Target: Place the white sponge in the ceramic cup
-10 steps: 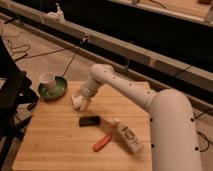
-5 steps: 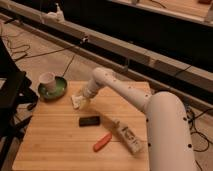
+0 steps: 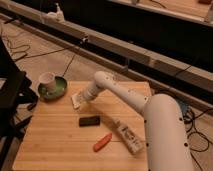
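Since 1 s ago: gripper (image 3: 80, 98), at sponge (image 3: 76, 100), crept slightly toward left edge of worktop (image 3: 55, 145); now over far-left part, just beside plate (image 3: 60, 91). Elbow (image 3: 102, 78) dropped lower, shifted a bit toward right edge. Body (image 3: 162, 130) moved slightly in from right edge at near right corner. Sponge lifted or on wood: cannot tell.

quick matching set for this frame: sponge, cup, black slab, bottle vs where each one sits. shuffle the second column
1. white sponge
2. ceramic cup
3. black slab
4. white bottle

A. standing on the green plate
B. lying flat mid-table
C. at the tip of the gripper, just right of the plate
D. lying on its side beside the orange-red object, front right

Pairs: 1-C, 2-A, 3-B, 4-D
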`<state>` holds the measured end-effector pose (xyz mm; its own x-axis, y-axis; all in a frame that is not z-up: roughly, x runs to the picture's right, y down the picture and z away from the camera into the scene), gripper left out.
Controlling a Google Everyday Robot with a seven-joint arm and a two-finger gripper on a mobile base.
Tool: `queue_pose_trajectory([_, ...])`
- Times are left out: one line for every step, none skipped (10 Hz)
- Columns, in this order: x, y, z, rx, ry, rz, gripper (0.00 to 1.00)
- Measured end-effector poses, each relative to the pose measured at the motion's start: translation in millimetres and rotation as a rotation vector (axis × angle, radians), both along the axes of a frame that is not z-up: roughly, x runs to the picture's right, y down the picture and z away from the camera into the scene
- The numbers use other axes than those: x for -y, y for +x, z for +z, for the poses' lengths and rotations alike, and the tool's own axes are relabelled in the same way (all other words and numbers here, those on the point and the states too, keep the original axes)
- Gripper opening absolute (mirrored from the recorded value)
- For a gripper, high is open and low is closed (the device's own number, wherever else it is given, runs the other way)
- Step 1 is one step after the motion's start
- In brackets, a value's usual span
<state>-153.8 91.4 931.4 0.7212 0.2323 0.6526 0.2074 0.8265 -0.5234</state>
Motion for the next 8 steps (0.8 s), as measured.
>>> queue_pose_trajectory([0.2,-2.1,3.8,0.001,0.001,0.012,0.62])
queue_pose_trajectory([-0.5,-2.8,5.7,0.002,0.001,0.016,0.62])
queue_pose_trajectory([1.1,-4.3,10.0,0.009,0.020,0.015,0.56])
queue_pose_trajectory([1.9,-6.2,12.1,0.016,0.040,0.005,0.49])
queue_pose_trajectory([2.5,-7.9,14.5,0.023,0.062,-0.005,0.39])
queue_pose_trajectory([1.8,-8.9,15.8,0.028,0.076,-0.015,0.29])
queue_pose_trajectory([1.4,-9.4,16.6,0.030,0.085,-0.021,0.21])
queue_pose_trajectory([0.8,-9.8,17.7,0.031,0.095,-0.026,0.11])
